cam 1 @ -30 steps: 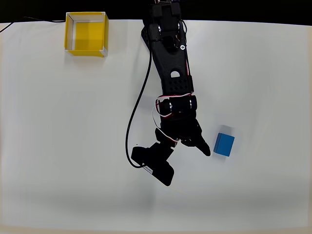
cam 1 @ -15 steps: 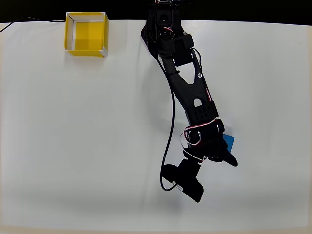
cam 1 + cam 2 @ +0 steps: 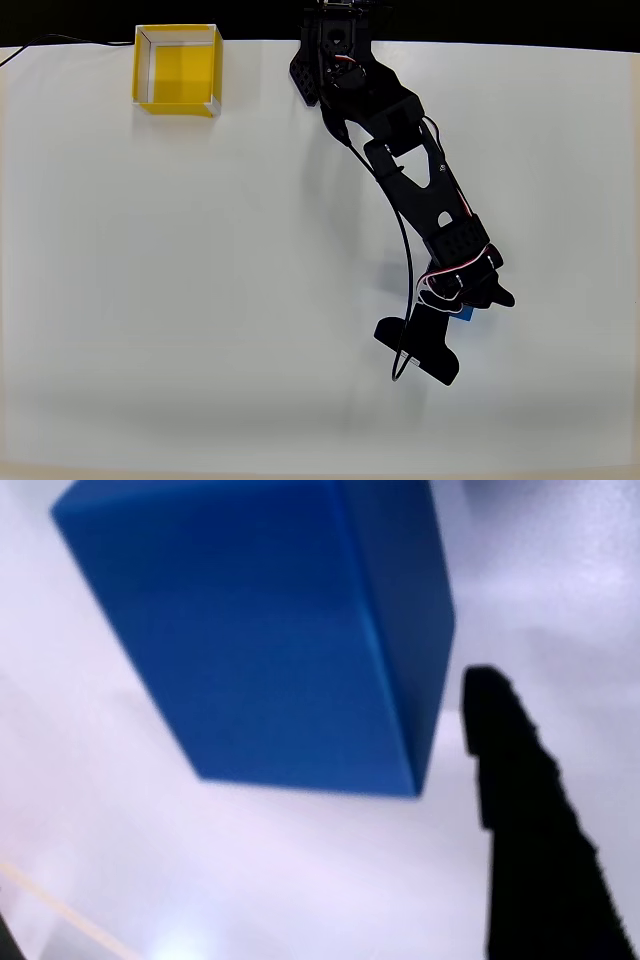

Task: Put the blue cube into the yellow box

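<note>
Bright, even light washes the white table (image 3: 150, 300) nearly flat in the overhead view, with only faint soft shadows and a dim bottom edge, while up close in the wrist view the cube (image 3: 270, 630) and dark finger (image 3: 530, 840) go soft and blurry against a hazy ground.

Blue cube (image 3: 260, 630): faces plain, smooth, matt, evenly coloured, no print or texture in the wrist view. Gripper finger (image 3: 530, 830): matt black, looks like plastic, edge slightly ridged. Arm (image 3: 410, 180): black, plastic-looking shell, dull sheen; cable (image 3: 408, 270) smooth black. Table (image 3: 150, 300): white, smooth, matt, faint soft reflections. Yellow box (image 3: 142, 70): flat yellow floor, thin pale walls, non-glossy.
</note>
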You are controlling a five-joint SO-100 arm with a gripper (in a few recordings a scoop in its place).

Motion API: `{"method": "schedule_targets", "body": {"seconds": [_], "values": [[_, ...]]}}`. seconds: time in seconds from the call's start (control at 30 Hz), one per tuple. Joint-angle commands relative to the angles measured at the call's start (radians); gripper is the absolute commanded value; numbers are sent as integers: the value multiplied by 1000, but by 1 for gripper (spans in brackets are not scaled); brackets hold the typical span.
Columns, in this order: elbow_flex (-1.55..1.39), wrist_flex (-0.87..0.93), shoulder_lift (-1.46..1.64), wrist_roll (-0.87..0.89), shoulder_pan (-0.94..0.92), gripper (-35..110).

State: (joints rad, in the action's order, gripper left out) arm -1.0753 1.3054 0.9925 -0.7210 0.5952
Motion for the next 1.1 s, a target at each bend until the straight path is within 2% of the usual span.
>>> {"method": "schedule_targets", "body": {"seconds": [0.0,0.43,0.73,0.97,1.07], "values": [[121,11,38,0,28,55],[147,-60,-29,-58,8,44],[155,-127,-57,-117,-6,25],[137,-80,38,-242,-38,13],[132,-29,150,-308,-86,12]]}}
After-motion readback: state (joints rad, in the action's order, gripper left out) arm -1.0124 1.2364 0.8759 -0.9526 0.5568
